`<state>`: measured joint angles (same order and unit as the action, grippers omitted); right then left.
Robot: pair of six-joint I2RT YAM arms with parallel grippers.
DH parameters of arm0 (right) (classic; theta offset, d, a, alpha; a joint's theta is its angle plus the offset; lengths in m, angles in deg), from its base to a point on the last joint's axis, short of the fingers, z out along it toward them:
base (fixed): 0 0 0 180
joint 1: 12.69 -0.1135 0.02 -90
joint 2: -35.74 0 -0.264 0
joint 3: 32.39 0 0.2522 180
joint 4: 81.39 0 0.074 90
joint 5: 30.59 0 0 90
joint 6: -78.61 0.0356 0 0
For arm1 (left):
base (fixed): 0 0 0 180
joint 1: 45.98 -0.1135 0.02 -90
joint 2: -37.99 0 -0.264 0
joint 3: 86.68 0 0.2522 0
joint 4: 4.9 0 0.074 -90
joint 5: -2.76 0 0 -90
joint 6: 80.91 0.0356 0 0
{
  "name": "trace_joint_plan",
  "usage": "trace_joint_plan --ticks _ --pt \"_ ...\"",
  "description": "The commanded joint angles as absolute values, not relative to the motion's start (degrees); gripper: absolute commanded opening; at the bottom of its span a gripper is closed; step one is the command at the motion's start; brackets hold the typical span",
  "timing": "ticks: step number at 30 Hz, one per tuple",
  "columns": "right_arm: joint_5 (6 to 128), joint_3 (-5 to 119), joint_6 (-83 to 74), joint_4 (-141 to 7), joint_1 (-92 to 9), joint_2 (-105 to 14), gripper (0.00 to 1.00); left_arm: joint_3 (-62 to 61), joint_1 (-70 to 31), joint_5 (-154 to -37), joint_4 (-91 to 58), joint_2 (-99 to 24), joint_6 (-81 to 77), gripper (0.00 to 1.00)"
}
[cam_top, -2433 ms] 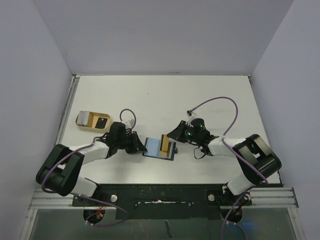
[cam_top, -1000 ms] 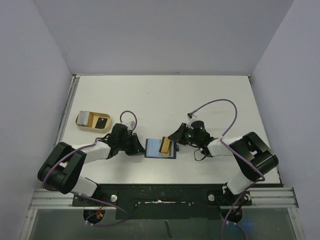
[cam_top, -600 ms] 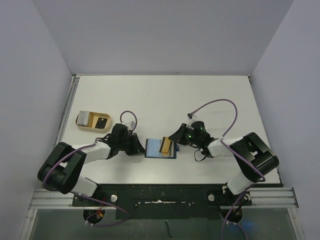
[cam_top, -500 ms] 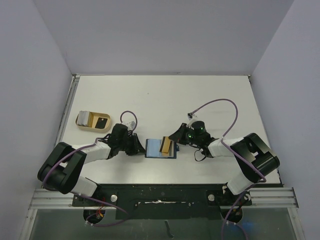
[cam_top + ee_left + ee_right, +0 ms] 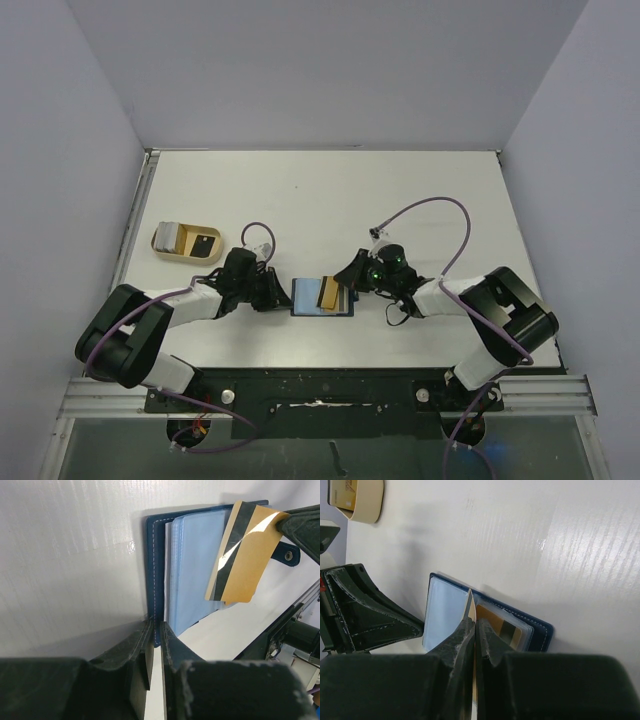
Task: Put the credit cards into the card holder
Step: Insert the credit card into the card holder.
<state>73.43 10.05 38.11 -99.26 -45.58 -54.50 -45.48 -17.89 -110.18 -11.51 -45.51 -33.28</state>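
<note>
Right gripper (image 5: 474, 626) is clamped tight on the tan card (image 5: 244, 555), which stands edge-on between its fingertips, striped end leading. The open card holder (image 5: 192, 575) lies directly below those tips, pale blue sleeves showing. Left gripper (image 5: 154, 630) is nearly closed, pinching the navy cover's near edge flat to the table (image 5: 400, 200) (that anchor matters). Another gold card (image 5: 501, 626) sits in a pocket just beside the right fingertips.

To do this well, I'd tilt the card shallower, catch its corner under a sleeve lip, then slide parallel to the pocket. A steep push would likely buckle the plastic. The black card (image 5: 204, 244) waits in the beige tray (image 5: 160, 248), well beyond the left wrist.
</note>
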Motion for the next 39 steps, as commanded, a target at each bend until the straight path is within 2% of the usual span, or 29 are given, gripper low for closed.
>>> trace_joint_plan --ticks 1,39 --pt "71.50 11.25 36.16 -101.47 -46.33 -54.50 0.00 -45.93 -17.51 -110.57 -9.11 -46.20 -33.24 0.11" --pt "76.34 13.49 34.62 -98.34 -47.55 -55.82 0.00 -45.85 -17.33 -110.96 -7.86 -48.03 -32.76 0.11"
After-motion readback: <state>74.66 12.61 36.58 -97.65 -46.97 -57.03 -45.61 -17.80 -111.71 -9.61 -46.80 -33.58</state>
